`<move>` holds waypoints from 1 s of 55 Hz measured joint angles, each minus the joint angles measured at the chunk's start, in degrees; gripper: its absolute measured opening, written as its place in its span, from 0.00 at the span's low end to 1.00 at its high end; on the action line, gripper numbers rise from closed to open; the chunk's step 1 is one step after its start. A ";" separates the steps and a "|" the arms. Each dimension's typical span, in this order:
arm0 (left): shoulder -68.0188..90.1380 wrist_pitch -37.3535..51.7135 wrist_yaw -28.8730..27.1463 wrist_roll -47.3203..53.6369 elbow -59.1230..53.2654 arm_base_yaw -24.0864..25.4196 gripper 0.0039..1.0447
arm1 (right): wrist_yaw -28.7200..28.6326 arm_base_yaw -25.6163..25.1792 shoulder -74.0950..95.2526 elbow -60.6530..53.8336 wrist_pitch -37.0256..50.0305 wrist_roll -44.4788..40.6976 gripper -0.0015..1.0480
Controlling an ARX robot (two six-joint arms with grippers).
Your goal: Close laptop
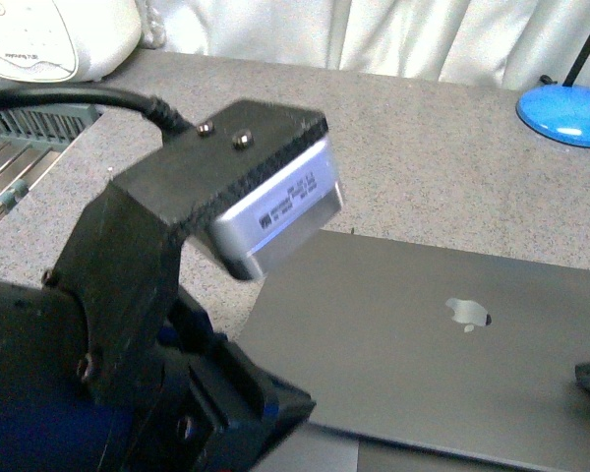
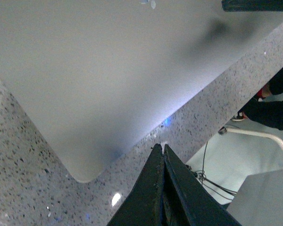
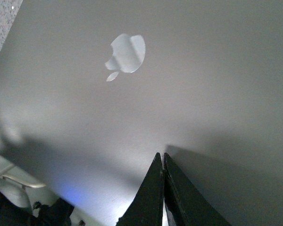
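Now the thin space-grey metal laptop (image 1: 423, 344) lies lid shut — left gripper (image 2: 163, 148) and right gripper (image 3: 162, 156) both pinched closed, empty.

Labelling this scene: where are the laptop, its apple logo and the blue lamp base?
laptop (image 1: 383, 344), front view, lid's middle.
apple logo (image 3: 127, 52), right wrist view, logo's centre.
blue lamp base (image 1: 565, 113), front view, disc's top.
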 joint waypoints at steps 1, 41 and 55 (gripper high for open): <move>-0.02 -0.33 0.00 0.00 -0.02 -0.04 0.04 | 0.15 0.17 -0.07 -0.04 -0.17 0.17 0.01; 3.48 4.87 -11.96 5.95 4.22 8.85 0.04 | 12.61 -5.07 -0.66 4.98 7.19 -1.44 0.01; 1.70 14.12 -21.27 6.97 8.76 20.20 0.04 | 22.45 -10.25 -5.99 6.16 15.06 -5.95 0.01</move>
